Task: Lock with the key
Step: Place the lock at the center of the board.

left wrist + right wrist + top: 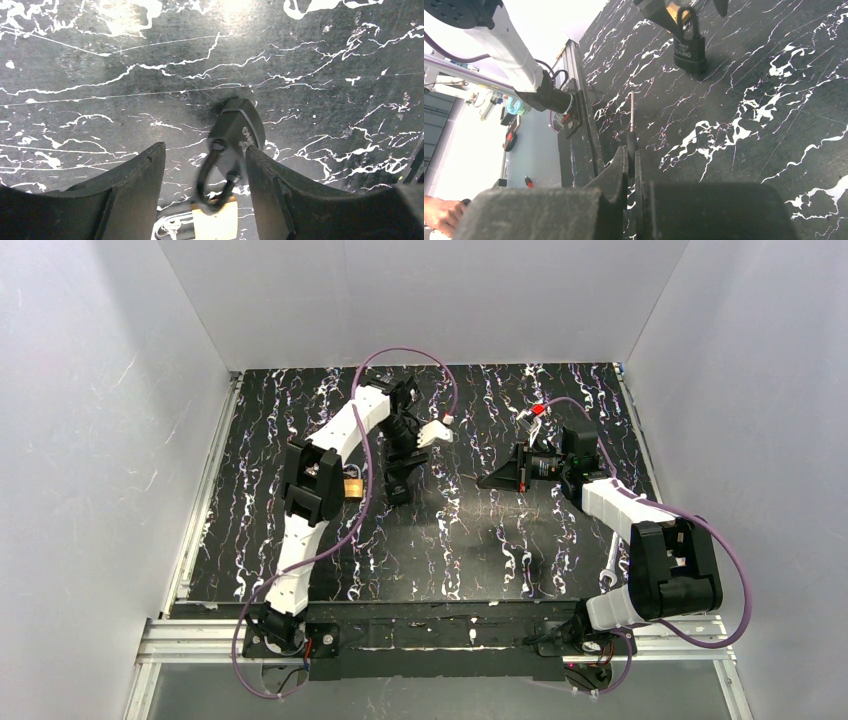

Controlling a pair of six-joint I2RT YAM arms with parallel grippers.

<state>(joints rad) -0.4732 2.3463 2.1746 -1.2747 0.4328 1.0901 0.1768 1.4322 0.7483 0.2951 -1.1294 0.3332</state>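
The brass lock [216, 223] lies on the table low between my left gripper's [204, 147] parted fingers. It shows too in the right wrist view [672, 12] and from above [352, 487]. A black padlock [236, 131] stands just beyond it. Its dark shackle is free of the brass lock, and its body stands upright on the table. My left gripper [398, 480] is open and holds nothing. My right gripper [630, 150] is shut on the key [631, 112], seen edge-on as a thin blade pointing toward both padlocks [689, 48].
The brass lock's shackle is a silver loop. White walls [110, 440] enclose the marbled table [470, 550]. A metal rail [420, 635] runs along the near edge. A person's hand [439, 215] shows off the table.
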